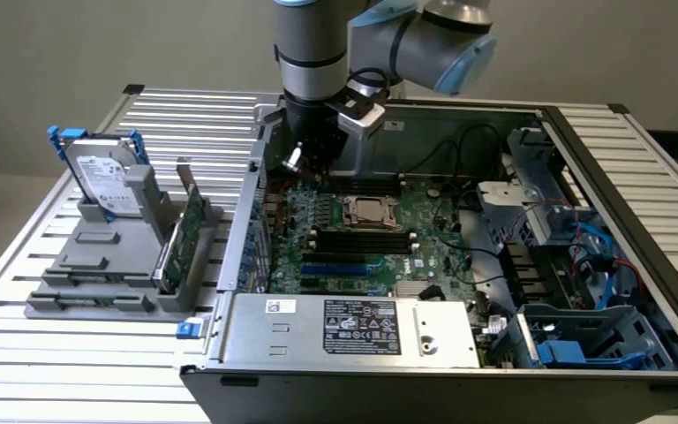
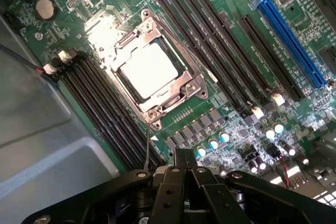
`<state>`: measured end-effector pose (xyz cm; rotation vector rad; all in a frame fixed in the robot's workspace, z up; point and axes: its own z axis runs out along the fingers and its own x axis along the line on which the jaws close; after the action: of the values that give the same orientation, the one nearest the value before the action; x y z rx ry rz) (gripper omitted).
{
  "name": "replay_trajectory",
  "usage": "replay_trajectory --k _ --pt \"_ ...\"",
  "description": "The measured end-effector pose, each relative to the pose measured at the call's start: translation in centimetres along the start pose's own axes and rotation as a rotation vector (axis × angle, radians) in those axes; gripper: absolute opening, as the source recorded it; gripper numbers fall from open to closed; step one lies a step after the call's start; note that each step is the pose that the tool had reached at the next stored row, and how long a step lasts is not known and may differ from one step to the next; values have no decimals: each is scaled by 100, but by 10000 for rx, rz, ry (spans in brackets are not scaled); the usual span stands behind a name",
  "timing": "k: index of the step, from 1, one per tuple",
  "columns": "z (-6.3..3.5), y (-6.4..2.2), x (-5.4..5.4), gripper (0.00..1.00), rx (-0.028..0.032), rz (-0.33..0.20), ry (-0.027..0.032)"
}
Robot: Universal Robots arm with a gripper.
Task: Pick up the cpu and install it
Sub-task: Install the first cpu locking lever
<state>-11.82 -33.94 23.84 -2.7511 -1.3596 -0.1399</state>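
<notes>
Hard to see: the gripper is a dark shape low inside the computer case. Its tips are hard to pick out in the exterior view.
Cut off: the arm runs out past the top edge of the exterior view.
Glare: in the wrist view, bright light washes out the top of the cpu, so no writing can be read on it.
Cpu look: small, flat and square, with a shiny silver top.
Cpu place: it lies flat in the socket on the green board, with a metal frame all around it.
Gripper: its two black fingers are pressed together with nothing between them. It is apart from the cpu.
At the side: a hard drive and a green card stand in a grey holder on the worktop. They are on the exterior view's left of the case.
</notes>
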Motion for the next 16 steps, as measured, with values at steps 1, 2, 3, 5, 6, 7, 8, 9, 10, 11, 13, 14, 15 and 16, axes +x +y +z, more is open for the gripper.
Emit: replay_trajectory --k 1,2,3,5,6,7,8,9,10,11,13,14,15,16 --pt "0 -3 -2 11 79 41 9" --pt "-1 -6 -4 11 155 82 21" --pt "-1 -9 -7 11 232 125 38" --pt "-1 -14 -11 11 391 210 100" --pt "-1 -17 -13 11 467 252 151" --pt "-1 -20 -15 11 544 293 216" --pt "-2 -22 -17 11 626 334 295" --pt "-2 -25 -19 11 715 376 400" --pt "-2 -28 -21 11 799 425 512" --pt "-2 -30 -23 11 872 485 611" --pt "-2 -33 -25 11 991 593 778" --pt "-3 -34 -28 11 1044 644 851" --pt "-3 -34 -30 11 1076 687 905" --pt "-3 -34 -32 11 1104 726 948"
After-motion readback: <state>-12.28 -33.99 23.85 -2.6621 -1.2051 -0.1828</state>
